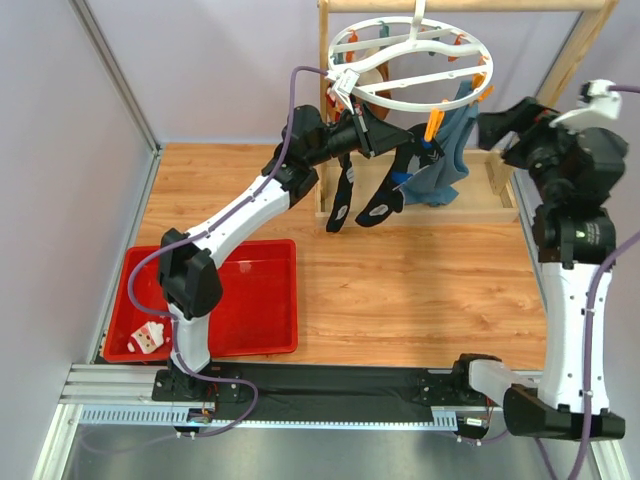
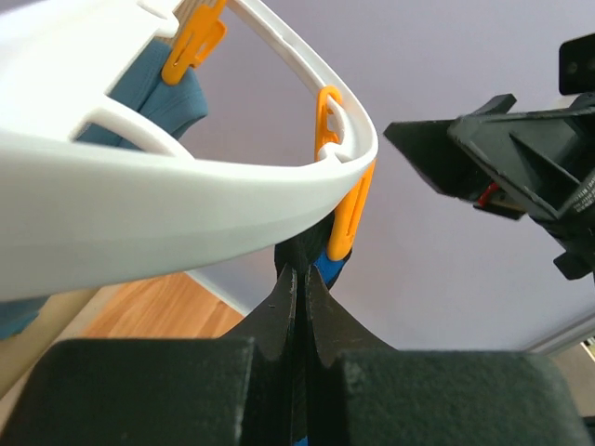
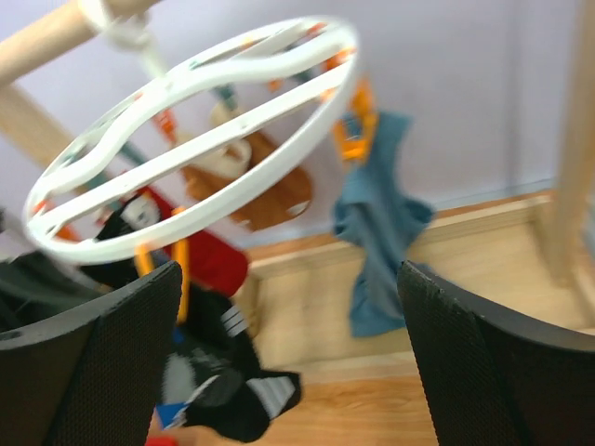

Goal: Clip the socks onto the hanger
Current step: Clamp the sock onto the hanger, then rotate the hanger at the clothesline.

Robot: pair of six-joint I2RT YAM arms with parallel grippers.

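The left gripper is pressing its two fingers tightly together, pinching a thin fold of a dark sock with a blue edge. It is holding the fold right under an orange clip that is dangling from the rim of the hanger. Whether the clip's mouth is biting the fabric cannot be told.

The right gripper is hovering with its fingers spread wide apart and nothing between them. It is facing the ring from the right side, near it but not touching.

The white ring is hanging by its hook from the top bar of a pale wooden rack at the far end of the table. It is tilting a little, its curved crossbars showing. Two black socks with small white stripes are drooping from its near side. A blue sock is hanging from another orange clip on the right.

Well apart from all this, a red tray is sitting by the left arm's base. A mostly white Christmas sock with red markings is lying in the tray's near left corner.
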